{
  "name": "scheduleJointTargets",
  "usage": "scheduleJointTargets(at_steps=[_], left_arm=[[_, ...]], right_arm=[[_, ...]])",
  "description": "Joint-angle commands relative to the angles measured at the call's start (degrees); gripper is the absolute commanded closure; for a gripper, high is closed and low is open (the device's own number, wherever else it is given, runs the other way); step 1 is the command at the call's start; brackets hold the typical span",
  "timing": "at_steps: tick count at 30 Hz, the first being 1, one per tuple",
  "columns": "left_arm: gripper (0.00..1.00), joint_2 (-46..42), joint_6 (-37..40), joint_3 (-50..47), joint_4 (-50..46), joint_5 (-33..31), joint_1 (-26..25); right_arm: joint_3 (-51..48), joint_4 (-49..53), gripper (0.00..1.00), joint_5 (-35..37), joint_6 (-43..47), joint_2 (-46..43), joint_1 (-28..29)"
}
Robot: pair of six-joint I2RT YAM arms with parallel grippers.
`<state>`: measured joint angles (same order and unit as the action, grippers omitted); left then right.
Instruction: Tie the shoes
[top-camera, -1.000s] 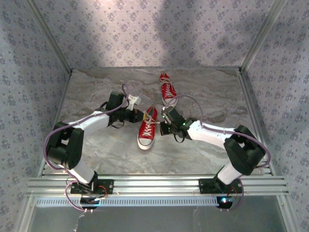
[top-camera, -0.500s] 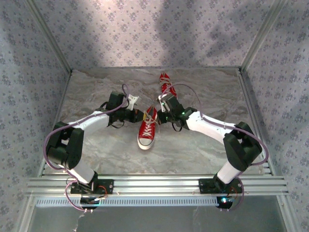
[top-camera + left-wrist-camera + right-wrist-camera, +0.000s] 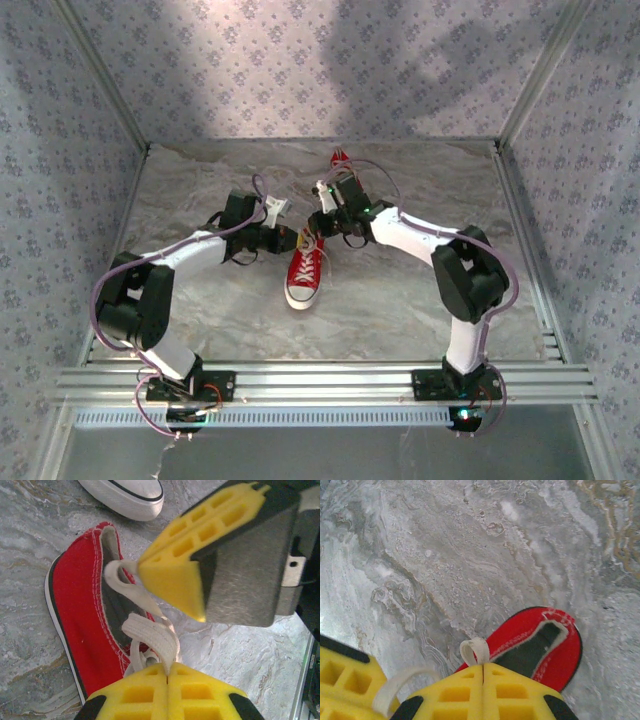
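Observation:
The near red shoe (image 3: 304, 272) lies mid-table, toe toward me; it also appears in the left wrist view (image 3: 80, 615) and, heel end, in the right wrist view (image 3: 540, 650). The far shoe (image 3: 340, 157) is mostly hidden behind the right arm; its white toe cap (image 3: 130, 495) shows in the left wrist view. My left gripper (image 3: 290, 240) (image 3: 168, 667) is shut on a white lace loop (image 3: 152, 635). My right gripper (image 3: 322, 215) (image 3: 483, 669) is shut on another lace loop (image 3: 476, 651), close above the shoe's opening. The right gripper's yellow finger (image 3: 185, 575) hangs right beside the left one.
Marbled tabletop (image 3: 420, 300) enclosed by patterned walls with metal corner posts (image 3: 525, 90). An aluminium rail (image 3: 320, 385) runs along the near edge at the arm bases. A loose lace strand (image 3: 395, 685) runs past the left gripper's pad (image 3: 340, 680).
The right arm has swung left and toward the back, carrying its shut gripper from the shoe's right side to just above its heel end. The left arm has stayed put.

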<state>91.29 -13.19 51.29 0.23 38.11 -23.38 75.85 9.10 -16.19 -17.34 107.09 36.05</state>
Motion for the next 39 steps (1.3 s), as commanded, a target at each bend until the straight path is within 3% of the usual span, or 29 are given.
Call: scheduleJointTargets(at_steps=[1,6,9,15,21,29,35,39], left_arm=[[1.00,-1.5,-0.3,-0.7,1.8,0.8,-0.4],[1.00,-1.5,-0.7,-1.1,2.1,0.6,-0.4],[1.00,-1.6,-0.8,-1.3,2.3,0.5,-0.4],[1.00,-1.6,-1.8,-2.3,3.6,0.2,-0.4],[1.00,-0.9,-4.0,-3.5,7.1,0.0,-0.5],[1.00,0.0,-4.6,-3.8,8.2,0.0,-0.5],[1.00,-0.1,-4.2,-4.0,7.9,-0.3,-0.5],[1.00,0.1,-3.9,-4.0,7.7,-0.3,-0.5]], right_arm=[[3.5,1.4,0.95,-3.4,-1.0,2.3,-0.5],[5.1,2.1,0.74,-1.5,-1.9,3.2,-0.7],[5.5,2.8,0.70,0.6,-2.1,2.5,-0.9],[0.7,3.3,0.69,10.8,-3.6,-3.9,-0.4],[-5.7,6.3,0.70,18.3,-9.7,-10.1,4.6],[-4.8,6.7,0.66,18.4,-14.6,-7.5,8.6],[-5.5,8.0,0.66,24.9,-16.3,-8.0,8.1],[-8.2,5.7,0.67,18.4,-14.2,-8.0,6.1]])
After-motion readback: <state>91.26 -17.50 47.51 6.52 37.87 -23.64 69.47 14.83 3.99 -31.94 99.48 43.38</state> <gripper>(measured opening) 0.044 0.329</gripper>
